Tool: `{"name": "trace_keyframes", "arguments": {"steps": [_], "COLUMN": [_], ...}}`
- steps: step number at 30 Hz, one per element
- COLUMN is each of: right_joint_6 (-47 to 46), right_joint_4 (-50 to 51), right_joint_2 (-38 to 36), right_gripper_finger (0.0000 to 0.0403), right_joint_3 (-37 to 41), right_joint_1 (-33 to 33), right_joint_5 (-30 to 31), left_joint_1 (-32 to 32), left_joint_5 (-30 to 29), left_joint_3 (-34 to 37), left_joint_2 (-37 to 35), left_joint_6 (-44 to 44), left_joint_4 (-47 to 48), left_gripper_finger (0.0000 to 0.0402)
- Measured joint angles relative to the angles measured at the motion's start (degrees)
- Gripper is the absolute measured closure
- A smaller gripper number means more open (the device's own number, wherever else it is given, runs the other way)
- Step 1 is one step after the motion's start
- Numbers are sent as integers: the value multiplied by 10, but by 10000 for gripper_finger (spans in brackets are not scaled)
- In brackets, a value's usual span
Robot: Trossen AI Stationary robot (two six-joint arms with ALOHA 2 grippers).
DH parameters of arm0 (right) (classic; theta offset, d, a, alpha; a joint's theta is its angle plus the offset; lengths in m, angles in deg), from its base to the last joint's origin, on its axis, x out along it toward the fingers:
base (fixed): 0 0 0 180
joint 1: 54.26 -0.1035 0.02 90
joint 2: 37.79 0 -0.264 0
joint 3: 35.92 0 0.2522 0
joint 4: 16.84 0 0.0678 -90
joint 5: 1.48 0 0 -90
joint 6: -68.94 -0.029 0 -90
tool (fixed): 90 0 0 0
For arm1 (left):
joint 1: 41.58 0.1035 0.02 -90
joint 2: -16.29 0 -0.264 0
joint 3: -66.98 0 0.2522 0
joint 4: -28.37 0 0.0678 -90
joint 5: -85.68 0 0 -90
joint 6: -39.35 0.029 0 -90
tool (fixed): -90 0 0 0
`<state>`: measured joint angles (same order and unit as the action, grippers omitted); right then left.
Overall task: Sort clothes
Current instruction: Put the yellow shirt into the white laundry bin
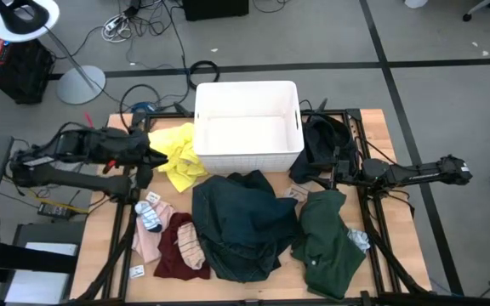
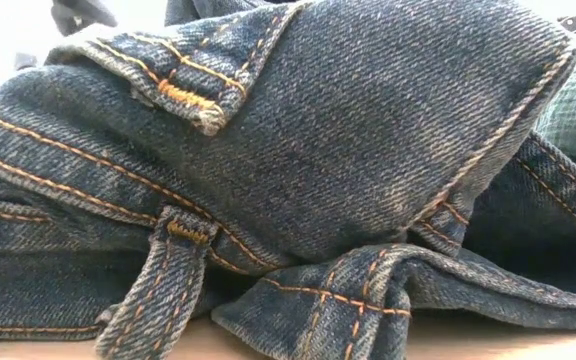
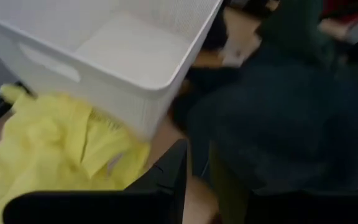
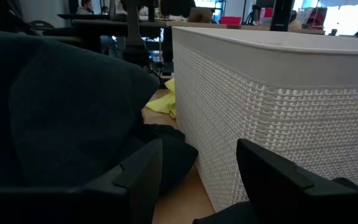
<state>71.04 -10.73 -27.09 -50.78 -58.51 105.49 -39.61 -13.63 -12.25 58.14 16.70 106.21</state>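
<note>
The empty white perforated plastic bin awaits sorting. Left claw, part open and empty, hovers near the crumpled yellow fabric garment; right claw gapes empty beside the black garment.

Table: pale wood, matt, smooth; white bin: hard plastic, fine perforated mesh texture on walls, smooth solid rim, slight sheen; dark teal garment: heavy denim, coarse twill weave, orange topstitching, frayed edge at a seam; yellow garment: thin soft cloth, matt, crumpled; forest green garment: soft matt fabric; black garment: matt cloth; maroon garment and pink garment: soft knit; striped socks: ribbed knit.
</note>
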Motion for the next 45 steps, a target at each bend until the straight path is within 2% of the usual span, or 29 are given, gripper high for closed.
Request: {"name": "trace_keyframes", "arguments": {"steps": [7,11,15,24,35,39,45], "right_joint_6": [0,0,0,0,0,0,0], "right_joint_4": [0,0,0,0,0,0,0], "right_joint_2": [0,0,0,0,0,0,0], "right_gripper_finger": [195,195,195,195,195,195,195], "right_joint_3": [0,0,0,0,0,0,0], "right_joint_1": [0,0,0,0,0,0,0], "right_joint_5": [0,0,0,0,0,0,0], "left_joint_1": [0,0,0,0,0,0,0], "left_joint_5": [25,26,26,104,112,131,117], "left_joint_3": [-164,-236,-278,-281,-281,-281,-281], "left_joint_2": [92,114,120,121,125,125,125], "left_joint_6": [18,30,29,37,22,14,14], "left_joint_4": [160,193,209,215,212,212,212], "left_gripper_finger": [328,328,328,328,326,303,243]}}
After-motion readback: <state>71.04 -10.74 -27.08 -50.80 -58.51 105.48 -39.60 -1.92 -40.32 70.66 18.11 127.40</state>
